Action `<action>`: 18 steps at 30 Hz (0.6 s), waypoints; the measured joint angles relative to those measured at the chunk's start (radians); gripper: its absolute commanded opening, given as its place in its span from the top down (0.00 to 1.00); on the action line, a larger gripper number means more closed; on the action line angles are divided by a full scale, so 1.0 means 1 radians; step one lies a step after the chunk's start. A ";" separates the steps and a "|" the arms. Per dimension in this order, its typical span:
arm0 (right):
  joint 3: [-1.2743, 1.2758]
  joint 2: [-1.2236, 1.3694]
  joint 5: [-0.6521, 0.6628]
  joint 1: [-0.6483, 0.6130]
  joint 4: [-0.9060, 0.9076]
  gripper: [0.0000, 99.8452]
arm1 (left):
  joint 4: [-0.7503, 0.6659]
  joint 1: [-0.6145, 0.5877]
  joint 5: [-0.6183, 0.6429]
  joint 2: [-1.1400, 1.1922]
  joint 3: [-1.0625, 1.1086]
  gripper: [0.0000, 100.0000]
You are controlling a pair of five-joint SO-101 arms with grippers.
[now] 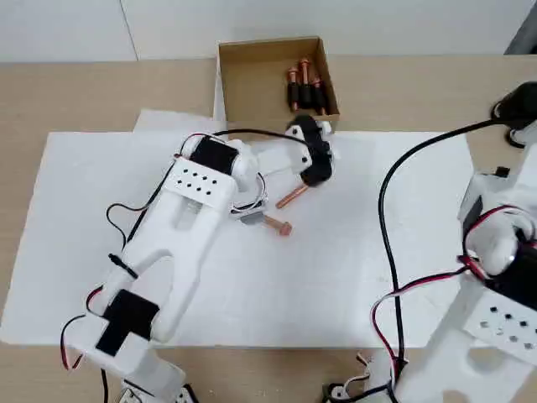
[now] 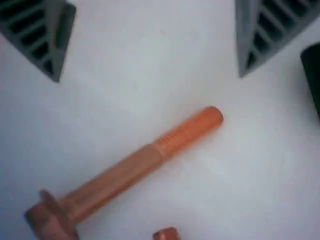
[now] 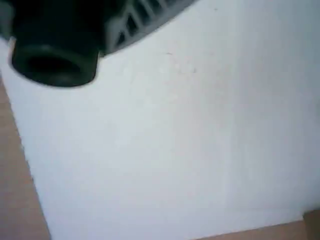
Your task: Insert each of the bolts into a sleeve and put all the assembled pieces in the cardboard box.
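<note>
Several assembled pieces (image 1: 306,86) are recorded inside the cardboard box (image 1: 268,44). Two bolts (image 1: 294,196) are left unsleeved on the white sheet (image 1: 336,285). The left gripper (image 2: 150,77) is held spread above one. The right gripper (image 3: 107,35) is judged clenched on a sleeve (image 3: 55,62).

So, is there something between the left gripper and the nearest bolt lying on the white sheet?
No. In the left wrist view, the stretch between the left gripper and the bolt is bare white sheet.

Copper-orange bolt (image 2: 135,167), black sleeve (image 3: 55,57), brown cardboard box (image 1: 252,84), white sheet (image 1: 336,277)
</note>
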 measured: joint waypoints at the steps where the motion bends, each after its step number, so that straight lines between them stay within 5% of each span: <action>1: 0.023 -0.014 0.002 0.002 -0.014 1.00 | -0.008 0.000 -0.044 0.017 0.000 0.79; 8: 0.107 -0.066 0.008 0.006 -0.084 1.00 | -0.014 0.000 -0.310 0.114 0.000 0.79; 18: 0.107 -0.068 0.008 0.006 -0.086 1.00 | -0.078 0.018 -0.379 0.199 -0.044 0.79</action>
